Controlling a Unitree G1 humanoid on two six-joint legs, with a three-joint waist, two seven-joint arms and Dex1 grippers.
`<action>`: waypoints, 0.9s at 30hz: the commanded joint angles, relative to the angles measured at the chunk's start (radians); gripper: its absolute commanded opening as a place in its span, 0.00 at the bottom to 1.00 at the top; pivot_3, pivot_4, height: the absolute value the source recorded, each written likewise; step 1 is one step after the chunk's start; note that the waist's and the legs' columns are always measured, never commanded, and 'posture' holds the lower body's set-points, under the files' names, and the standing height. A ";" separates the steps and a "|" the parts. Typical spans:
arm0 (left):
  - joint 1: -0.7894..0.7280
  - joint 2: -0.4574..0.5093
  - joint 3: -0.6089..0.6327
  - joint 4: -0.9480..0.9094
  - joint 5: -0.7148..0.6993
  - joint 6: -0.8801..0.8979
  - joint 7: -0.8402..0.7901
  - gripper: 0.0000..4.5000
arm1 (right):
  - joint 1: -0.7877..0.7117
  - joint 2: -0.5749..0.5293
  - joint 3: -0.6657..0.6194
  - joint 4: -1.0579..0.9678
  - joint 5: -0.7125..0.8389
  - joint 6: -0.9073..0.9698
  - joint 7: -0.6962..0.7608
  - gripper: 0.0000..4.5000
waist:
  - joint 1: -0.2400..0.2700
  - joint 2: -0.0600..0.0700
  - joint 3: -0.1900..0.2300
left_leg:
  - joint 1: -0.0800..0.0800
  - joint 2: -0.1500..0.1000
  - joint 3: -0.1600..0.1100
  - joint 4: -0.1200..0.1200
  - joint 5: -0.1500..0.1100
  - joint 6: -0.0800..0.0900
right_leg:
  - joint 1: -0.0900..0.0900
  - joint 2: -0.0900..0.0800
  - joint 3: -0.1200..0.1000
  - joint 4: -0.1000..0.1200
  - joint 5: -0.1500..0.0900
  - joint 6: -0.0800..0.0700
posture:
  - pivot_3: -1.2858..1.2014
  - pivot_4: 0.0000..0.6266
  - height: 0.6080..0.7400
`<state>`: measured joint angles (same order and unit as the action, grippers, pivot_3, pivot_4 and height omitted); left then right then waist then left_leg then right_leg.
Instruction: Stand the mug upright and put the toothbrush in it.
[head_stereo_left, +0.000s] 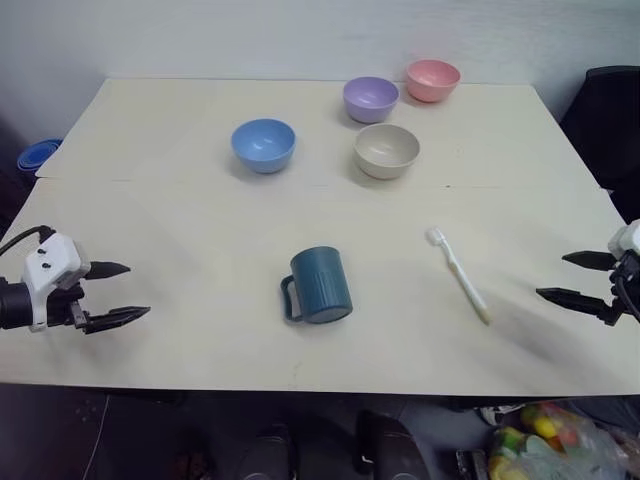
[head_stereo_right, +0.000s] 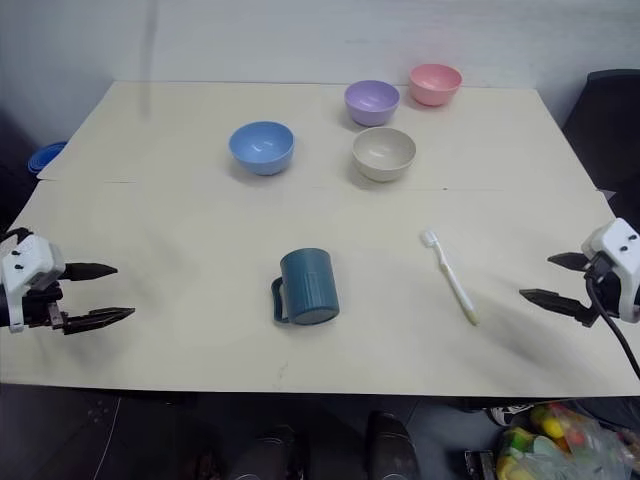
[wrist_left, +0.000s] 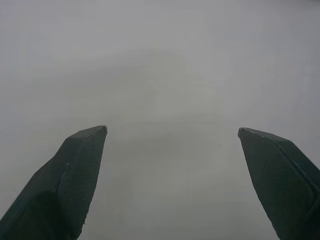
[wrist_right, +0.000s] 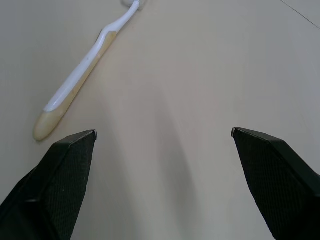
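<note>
From the head view, the dark teal-blue handled mug (head_stereo_left: 320, 285) lies on its side mid-table, the slim white toothbrush (head_stereo_left: 459, 275) lying to its right; the left gripper (head_stereo_left: 118, 292) and right gripper (head_stereo_left: 570, 278) flank it, spread wide, empty. The right wrist view shows the toothbrush beyond its parted fingers (wrist_right: 60, 185).

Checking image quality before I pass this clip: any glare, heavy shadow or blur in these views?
Head views: even, soft light, no glare; the dark teal-blue handled mug and slim white toothbrush are sharp with faint shadows on the cream table. Left wrist view: featureless grey surface past its black fingertips. Right wrist view: the toothbrush is clear, a soft shadow streak beside it.
</note>
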<state>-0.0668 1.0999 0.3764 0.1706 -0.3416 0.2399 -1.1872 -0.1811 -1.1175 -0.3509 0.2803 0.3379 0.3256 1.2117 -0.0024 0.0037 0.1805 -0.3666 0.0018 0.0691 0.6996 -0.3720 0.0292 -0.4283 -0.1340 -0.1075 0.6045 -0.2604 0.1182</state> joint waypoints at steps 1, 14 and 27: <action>-0.004 0.012 0.030 0.010 0.018 -0.025 0.024 0.99 | 0.000 -0.001 -0.005 -0.006 -0.003 -0.022 -0.001 1.00 | 0.001 0.000 0.000 | 0.000 0.000 0.000 0.000 0.000 0.000 | 0.000 0.000 0.000 0.000 0.000 0.000 | 0.52 0.24 1.00; -0.020 -0.032 0.042 -0.090 -0.036 0.071 0.090 0.99 | -0.014 0.003 0.005 -0.025 0.016 0.009 -0.008 1.00 | 0.001 0.000 0.000 | 0.000 0.000 0.000 0.000 0.000 0.000 | 0.000 0.000 0.000 0.001 0.000 0.000 | 0.52 0.24 1.00; 0.022 -0.024 0.063 -0.354 -0.229 0.448 0.099 0.99 | 0.028 0.005 -0.004 -0.256 0.103 0.176 -0.009 1.00 | 0.004 0.000 0.000 | 0.000 0.000 -0.001 0.001 0.000 0.000 | 0.000 0.000 0.001 0.001 0.000 0.000 | 0.52 0.24 1.00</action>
<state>-0.0322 1.0616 0.4134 -0.1245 -0.5157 0.6169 -1.1007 -0.1616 -1.1121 -0.3298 0.0996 0.4115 0.4788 1.2109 0.0016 0.0038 0.1805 -0.3665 0.0019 0.0680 0.7009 -0.3720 0.0292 -0.4281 -0.1344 -0.1066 0.6059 -0.2604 0.1183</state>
